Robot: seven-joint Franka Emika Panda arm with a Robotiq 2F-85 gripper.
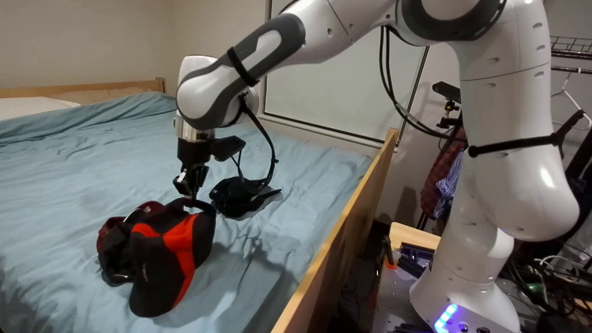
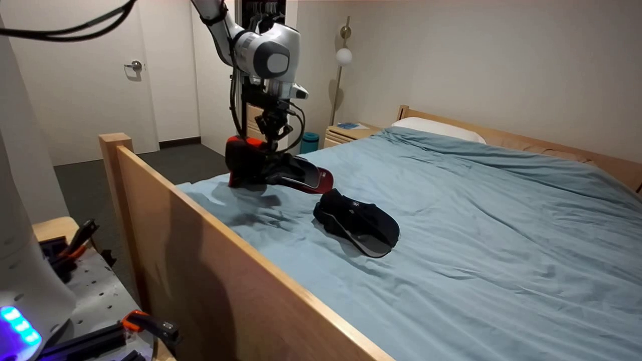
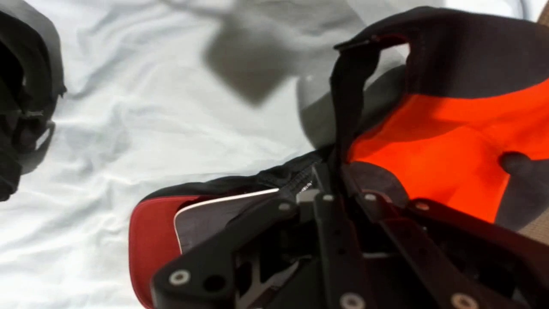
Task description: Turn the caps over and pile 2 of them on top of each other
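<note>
Red-and-black cap (image 1: 167,263), lower left, strap (image 3: 346,98) clamped in closed claw (image 3: 336,176); red-brimmed cap (image 3: 225,212) near; black cap (image 1: 232,197) apart; piling seemingly unfinished.

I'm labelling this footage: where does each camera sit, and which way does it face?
Exterior view: apparently near the foot of the blue-covered bed, looking along its pale wooden footboard; most of the white-and-grey arm shows.
Exterior view: apparently from the opposite side, looking across the bed toward the wooden headboard; part of the white base and wrist show.
Wrist view: on the wrist, looking down at the black-and-red fabric cap; of the arm, only its black gripper shows.
Both exterior views share the bed, footboard, arm and cap.
</note>
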